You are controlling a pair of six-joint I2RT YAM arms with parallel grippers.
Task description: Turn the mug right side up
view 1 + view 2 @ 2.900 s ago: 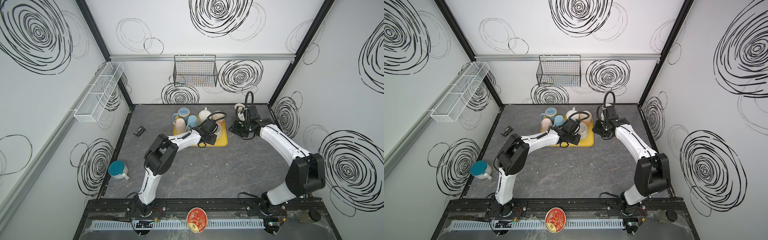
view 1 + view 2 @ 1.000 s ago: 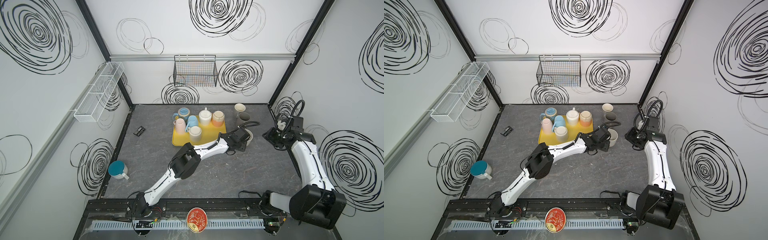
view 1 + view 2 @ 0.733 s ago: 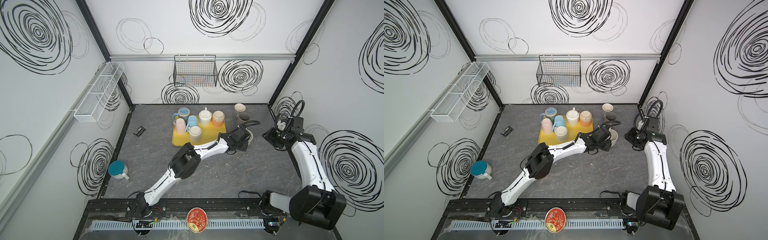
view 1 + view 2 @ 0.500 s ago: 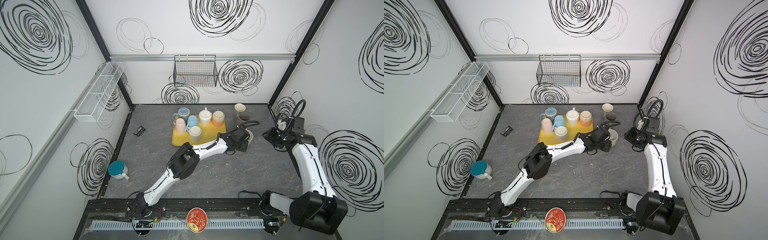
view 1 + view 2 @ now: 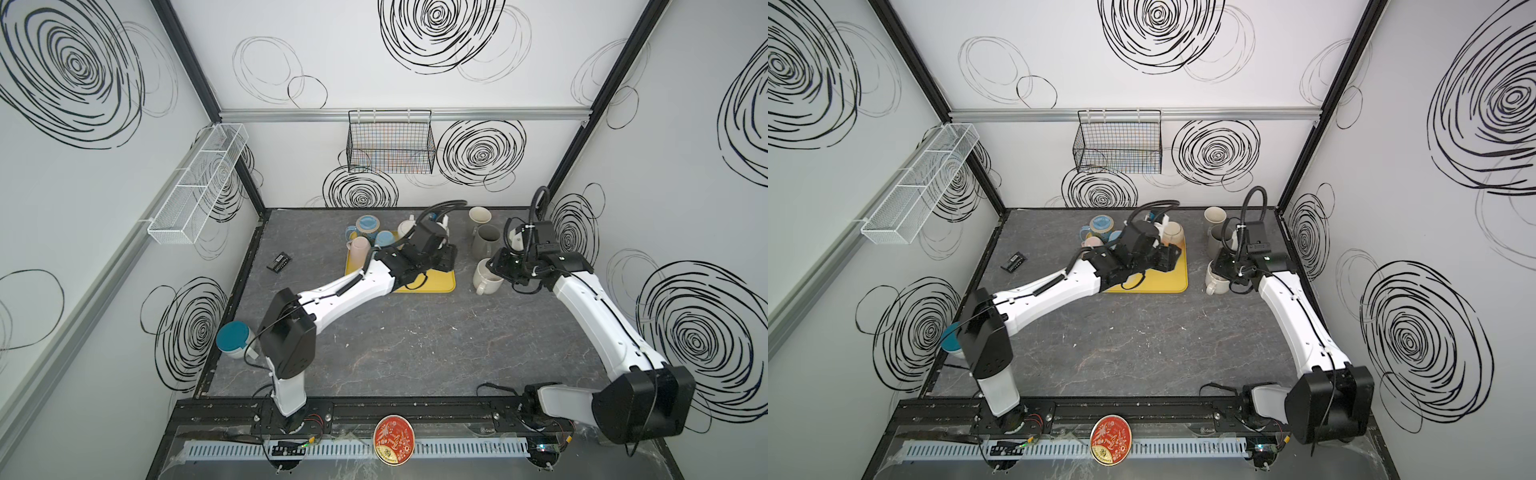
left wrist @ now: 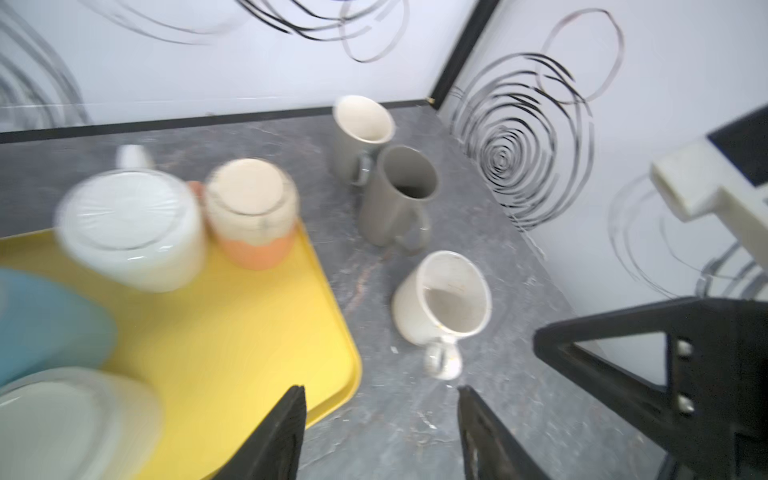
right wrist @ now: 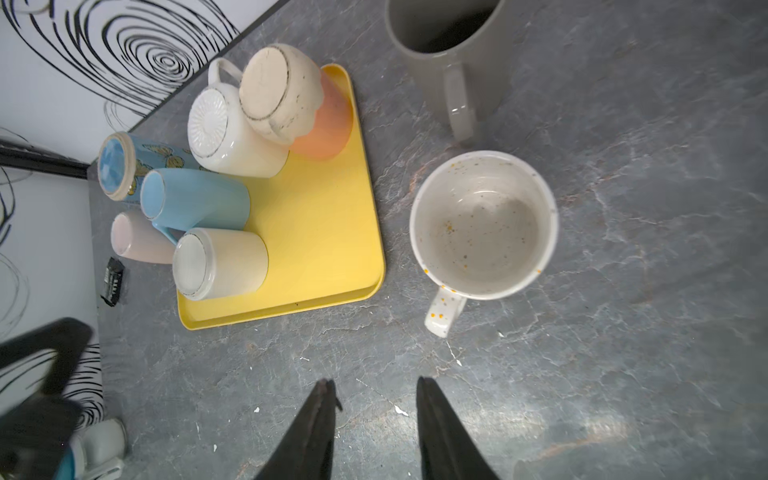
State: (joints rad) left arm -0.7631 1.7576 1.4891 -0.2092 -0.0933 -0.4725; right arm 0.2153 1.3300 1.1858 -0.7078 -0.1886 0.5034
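1. Front rail: red disc (image 5: 394,439) at mid-rail, just before the near edge of the counter (image 5: 415,345).
2. Left edge of the counter, near half: teal mug (image 5: 232,343), well apart from all other mugs.
3. Speckled mug (image 7: 482,224): upright, mouth up. It stands on the counter just off the right edge of the tray (image 7: 324,232), by the tray's near right corner. Its handle points toward the counter's near edge.
4. Right gripper (image 7: 374,386): fingers apart with a narrow gap, nothing between them. In both top views it sits just beside the speckled mug's right side. The wrist view shows no contact.
5. Left gripper (image 6: 379,399): fingers well apart, holding nothing. In both top views it hangs over the tray's right edge, clear of the mugs.
6. Tray: yellow, mid-counter, far half. The near right part is bare.
   - Base-up mugs fill the left and far parts: cream mug (image 7: 220,262) nearest, then pink mug (image 7: 137,239) and blue mug (image 7: 191,199).
   - White mug (image 7: 224,133) and orange mug (image 7: 299,104) stand along the far edge.
   - Butterfly mug (image 7: 129,166), also base up, is at the far left corner. Cannot tell whether it is on or off the tray.
7. Left of the tray: small black item (image 5: 279,262) flat on the counter.
8. Far right corner of the counter: grey mug (image 6: 399,195), upright. Just behind it is the cream-lined mug (image 6: 361,137), also upright.
9. Walls: wire basket (image 5: 390,145) on the back wall, white rack (image 5: 199,183) on the left wall.
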